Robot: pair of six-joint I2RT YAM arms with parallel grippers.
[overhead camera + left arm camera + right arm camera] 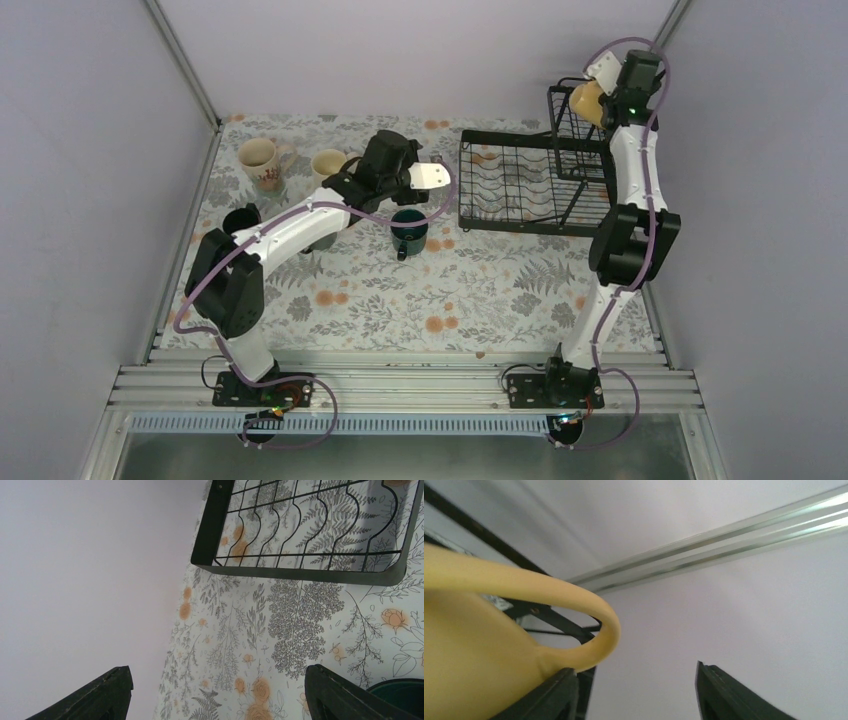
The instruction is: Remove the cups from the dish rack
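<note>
floral tablecloth, grey walls all round. dish rack (520, 229) sits at the far right of the table, with the yellow mug (586, 101) up in its raised basket tier. right gripper (639, 695) is at that mug: jaws spread, nothing between them, handle loop right against 1 finger (556, 695). left gripper (220, 700) hangs wide open over the cloth, just beside the dark teal mug (408, 228). printed cream mug (262, 162), plain cream mug (328, 165) and black mug (240, 222) stand on the table at far left.
</note>
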